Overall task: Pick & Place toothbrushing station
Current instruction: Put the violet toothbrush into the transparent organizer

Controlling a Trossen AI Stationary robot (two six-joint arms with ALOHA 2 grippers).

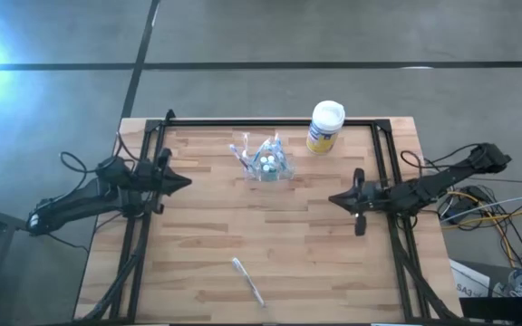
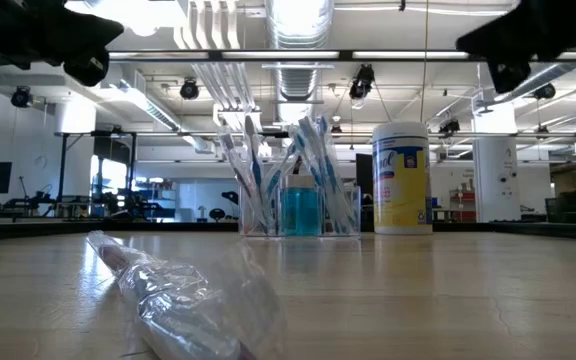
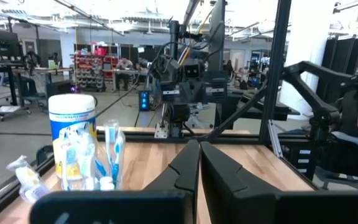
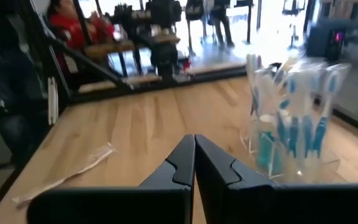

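A clear plastic toothbrushing station (image 1: 268,163) stands upright toward the far side of a wooden table (image 1: 207,244), a little left of centre, packed with blue-and-white toothbrushes and small white-capped tubes. From table height, the station (image 2: 290,190) shows a blue bottle among the brushes. Just to its right and slightly farther back stands a yellow canister (image 1: 325,128) with a white lid, close by but not touching.

The left gripper (image 1: 185,181) hovers over the table's left edge, its fingers pressed together and holding nothing, pointing toward the middle of the table. Its wrist camera looks past the closed fingers (image 3: 199,163) across the table, with the station (image 3: 92,163) and the canister (image 3: 72,118) off to one side. The right gripper (image 1: 335,198) mirrors it at the right edge, fingers fully together and empty, also aimed inward. Its wrist camera shows the closed tips (image 4: 194,155) above bare wood, the station (image 4: 291,118) standing nearby.

A wrapped toothbrush (image 1: 248,281) lies flat on the near part of the table, well apart from both grippers and the station. In the table-level view its crinkled clear wrapper (image 2: 168,290) fills the foreground. A person in red (image 4: 73,28) sits in the room beyond the table.
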